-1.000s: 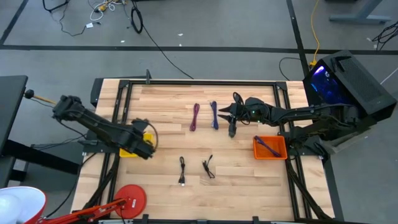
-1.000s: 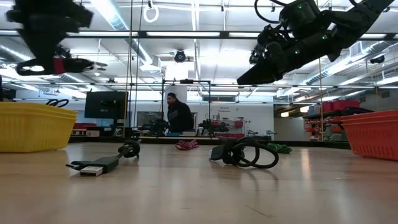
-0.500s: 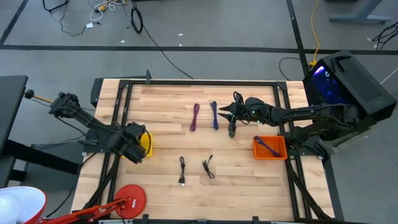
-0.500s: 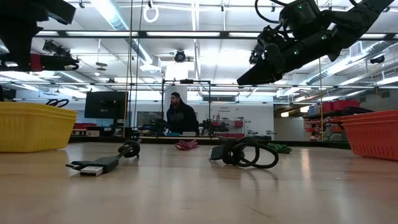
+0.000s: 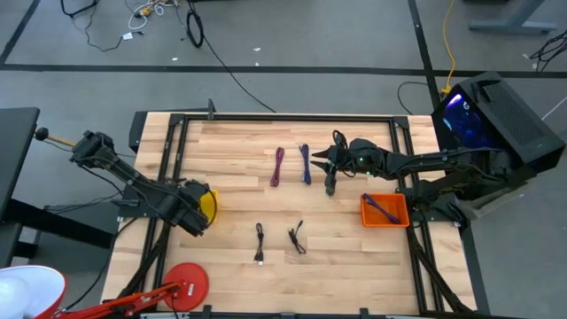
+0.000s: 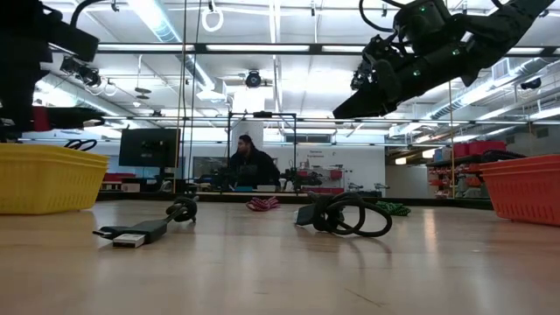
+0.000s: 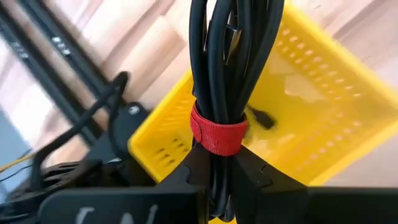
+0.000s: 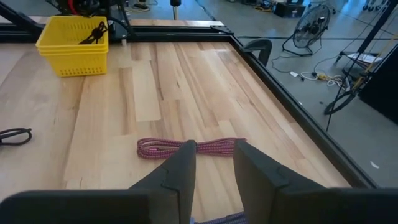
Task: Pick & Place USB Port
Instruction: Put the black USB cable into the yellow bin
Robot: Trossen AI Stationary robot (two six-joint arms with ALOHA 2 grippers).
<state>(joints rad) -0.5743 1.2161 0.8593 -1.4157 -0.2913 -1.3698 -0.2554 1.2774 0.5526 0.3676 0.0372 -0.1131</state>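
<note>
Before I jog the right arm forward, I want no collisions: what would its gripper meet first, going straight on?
Probably the maroon cable on the table, right ahead of the right gripper; depth is unclear.

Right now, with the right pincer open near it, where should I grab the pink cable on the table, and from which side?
Take the pink cable at its middle, coming down from above. It lies flat on the table as a long, thin bundle, so only its top and narrow sides are free. The right pincer probably needs a quarter turn so it closes across the cable's width.
</note>
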